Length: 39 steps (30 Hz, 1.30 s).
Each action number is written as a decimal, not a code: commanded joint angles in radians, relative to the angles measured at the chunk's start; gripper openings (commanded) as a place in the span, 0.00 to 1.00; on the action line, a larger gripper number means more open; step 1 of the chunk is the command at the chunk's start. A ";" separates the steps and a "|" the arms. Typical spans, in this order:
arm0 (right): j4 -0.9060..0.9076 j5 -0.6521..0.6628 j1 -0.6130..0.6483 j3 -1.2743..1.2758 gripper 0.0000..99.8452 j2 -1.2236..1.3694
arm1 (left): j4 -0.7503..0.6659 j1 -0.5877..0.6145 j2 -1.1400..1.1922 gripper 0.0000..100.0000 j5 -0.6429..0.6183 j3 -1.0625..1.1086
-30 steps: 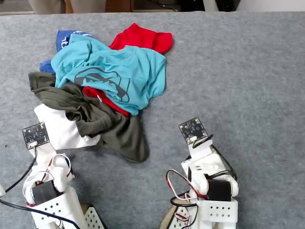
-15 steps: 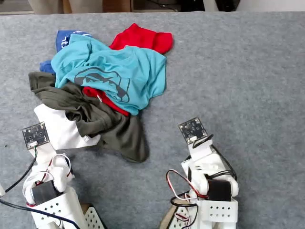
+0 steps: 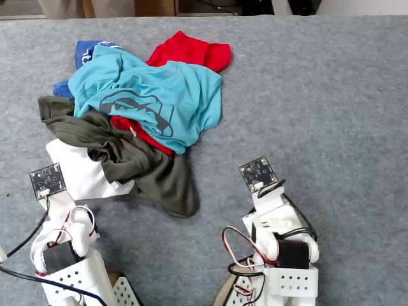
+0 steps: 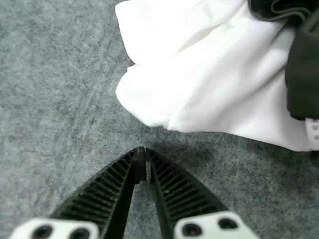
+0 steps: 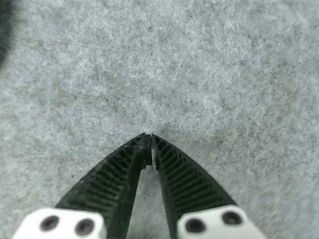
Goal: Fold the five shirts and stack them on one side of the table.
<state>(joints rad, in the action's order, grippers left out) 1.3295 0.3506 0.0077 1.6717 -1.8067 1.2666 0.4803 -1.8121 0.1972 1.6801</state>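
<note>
The five shirts lie unfolded in one heap on the left half of the grey tabletop [image 3: 319, 95], none of them yet spread or stacked. The teal shirt [image 3: 153, 95] is draped on top, with the red shirt [image 3: 191, 51] and the blue shirt [image 3: 86, 54] showing from under its far edge. The dark olive shirt [image 3: 127, 159] is bunched beneath its near edge, and the white shirt [image 3: 83, 169] is pushed out at the near left corner of the heap. The heap's long axis is seen to run slantwise, from the red shirt on the far side down to the white shirt by the left arm [image 3: 60, 223].

The white shirt's rounded fold [image 4: 149, 99] is found just ahead of the left gripper [image 4: 142, 152], near but not touching it, with a strip of bare tabletop between. Its fingers are pressed together and nothing is pinched. The left arm is therefore judged the nearer one for a first pull, and the white shirt the easiest piece to draw free, though it is partly pinned under the olive shirt.

The right gripper [image 5: 149, 137] is held over bare tabletop, its fingers likewise pressed together and empty. The right arm [image 3: 274, 223] is placed well apart from the heap, the olive shirt's near hem being the closest cloth to it
</note>
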 commanded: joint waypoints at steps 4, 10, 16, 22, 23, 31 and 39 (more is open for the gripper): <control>-0.206 0.005 0.007 0.018 0.00 -0.113 | 0.006 0.003 -0.007 0.02 0.003 0.011; -0.516 0.000 0.007 0.018 0.00 -0.113 | 0.006 0.003 -0.007 0.02 0.003 0.011; -0.732 -0.002 0.007 0.018 0.00 -0.113 | 0.006 0.003 -0.007 0.02 0.003 0.011; -0.740 0.003 0.007 0.018 0.00 -0.113 | 0.006 0.003 -0.007 0.02 0.003 0.011; -0.740 0.003 0.007 0.018 0.00 -0.113 | 0.006 0.003 -0.007 0.02 0.003 0.011; -0.740 0.005 0.007 0.018 0.00 -0.113 | 0.006 0.003 -0.007 0.02 0.003 0.011; -0.738 0.005 0.007 0.018 0.00 -0.113 | 0.006 0.003 -0.007 0.02 0.003 0.011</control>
<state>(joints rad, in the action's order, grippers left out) 0.6160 0.3475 0.0077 1.6747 -1.8067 1.2666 0.4803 -1.8121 0.1972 1.6801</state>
